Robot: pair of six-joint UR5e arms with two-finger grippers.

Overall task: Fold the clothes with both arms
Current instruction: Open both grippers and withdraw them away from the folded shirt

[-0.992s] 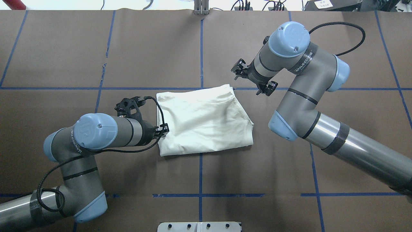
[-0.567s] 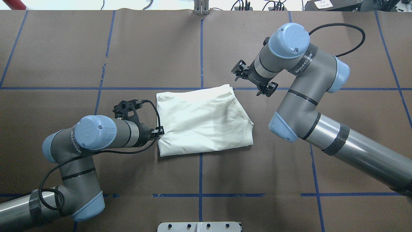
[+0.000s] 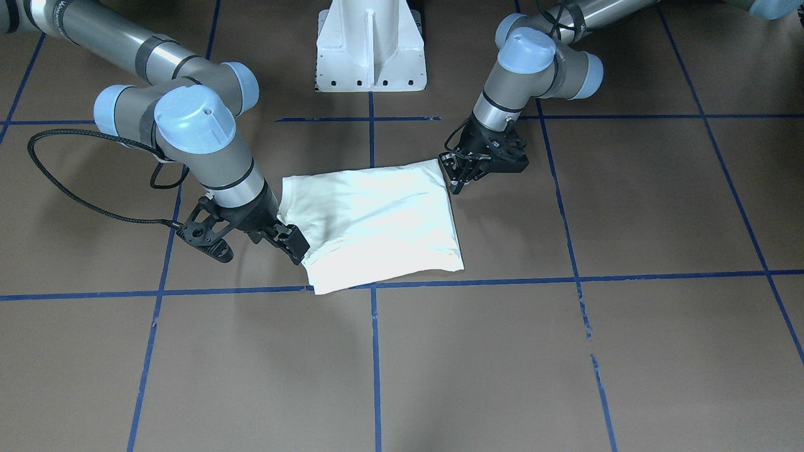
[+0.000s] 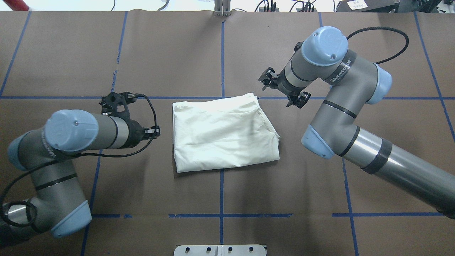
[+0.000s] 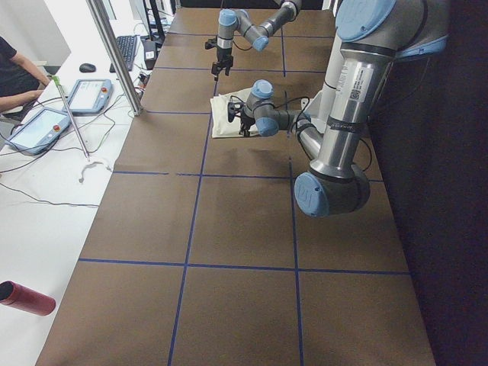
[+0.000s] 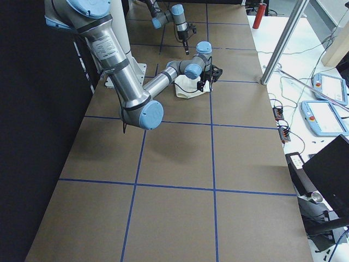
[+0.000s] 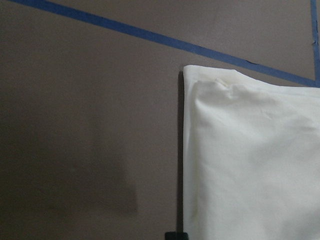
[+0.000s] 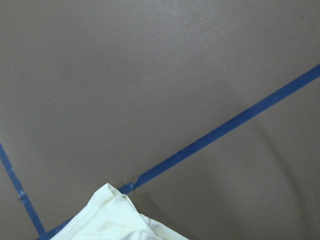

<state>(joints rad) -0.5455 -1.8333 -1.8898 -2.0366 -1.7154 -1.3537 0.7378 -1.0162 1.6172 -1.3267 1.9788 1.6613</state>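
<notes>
While the white T-shirt (image 4: 224, 133) lies folded into a rough rectangle about mid-desk, straight out from the white pedestal (image 3: 370, 56) and well clear of all four edges, both arms stand off it, one on either side. The shirt's edge nearest the operators' side runs along a line of blue tape (image 4: 53, 96) on the brown paper cover (image 4: 170, 53), and its far right corner overlaps that line.

Coming in from the desk's left end, the left arm (image 4: 76, 131) reaches down, and the left gripper (image 4: 153, 132) points steeply down beside the shirt's left edge. From overhead it is near that edge but apart from it, with a strip of bare paper between. It has hold of nothing. Its jaws are shut. Its wrist view takes in the shirt's far left corner, where the folded layers show doubled along the edge.

The right arm (image 4: 341, 89) comes in from the right end, elbow bent, wrist raised. The right gripper (image 3: 295, 248) hangs tilted over the desk near the shirt's far right corner, on the side toward the right end. Nothing is in it either, and its jaws are wide open.

Beyond the desk's far edge, a person in a black sleeve (image 5: 11, 72) sits at a white side table (image 5: 61, 191) with two teach pendants (image 5: 34, 130).
</notes>
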